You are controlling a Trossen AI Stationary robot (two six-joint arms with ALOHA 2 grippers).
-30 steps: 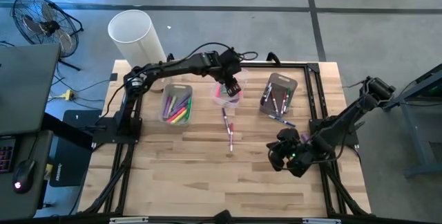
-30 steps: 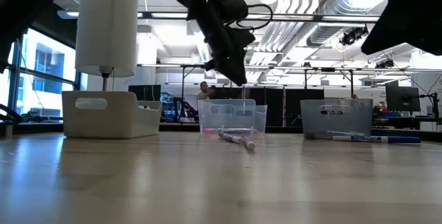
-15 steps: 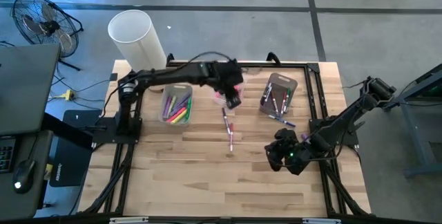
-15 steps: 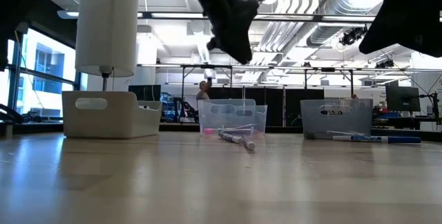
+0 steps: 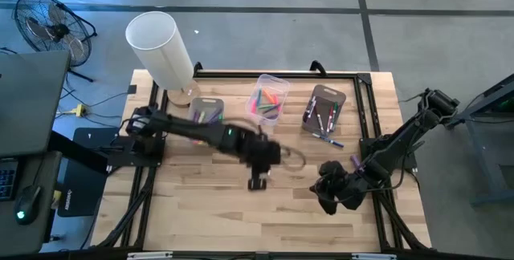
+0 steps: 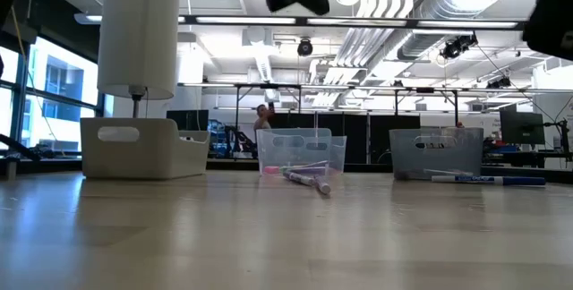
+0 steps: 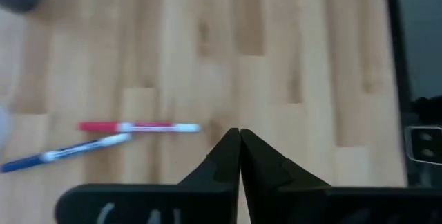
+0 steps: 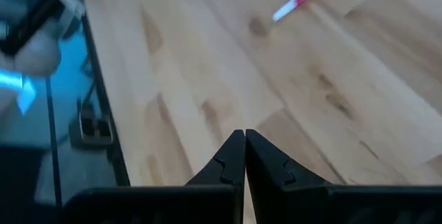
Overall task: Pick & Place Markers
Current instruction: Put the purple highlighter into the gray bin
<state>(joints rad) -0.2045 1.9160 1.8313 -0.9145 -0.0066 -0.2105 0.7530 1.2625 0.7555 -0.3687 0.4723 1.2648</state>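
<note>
Spanning most of the overhead picture is a pale wooden plank worktop (image 5: 209, 212) inside a black metal frame. A tall white cylinder (image 5: 159, 45) stands at its far left corner. Three small rectangular plastic bins sit in a row along the far side: a grey-white bin (image 5: 207, 109) partly hidden under the left arm, a clear bin (image 5: 267, 99) holding pink, green and yellow markers, and a grey bin (image 5: 324, 107) holding darker ones.

The left arm reaches across the middle of the worktop. The left gripper (image 5: 258, 181) hangs near the centre with its fingers clenched together on nothing. The right gripper (image 5: 331, 199) waits over the near right part of the worktop, also clenched and empty.

Loose markers lie on the wood. The left wrist view shows a thin red marker with a white cap (image 7: 138, 126) touching a thin blue marker (image 7: 65, 152) at one end, both off to the left of the fingertips. A blue marker (image 5: 328, 139) lies just in front of the grey bin.

These markers look light, stiff and smooth, so they are likely to roll or slip. The best hold is probably across the middle of the barrel, fingers square to its length, taking one at a time.

No brand, label or writing can be read anywhere.
</note>
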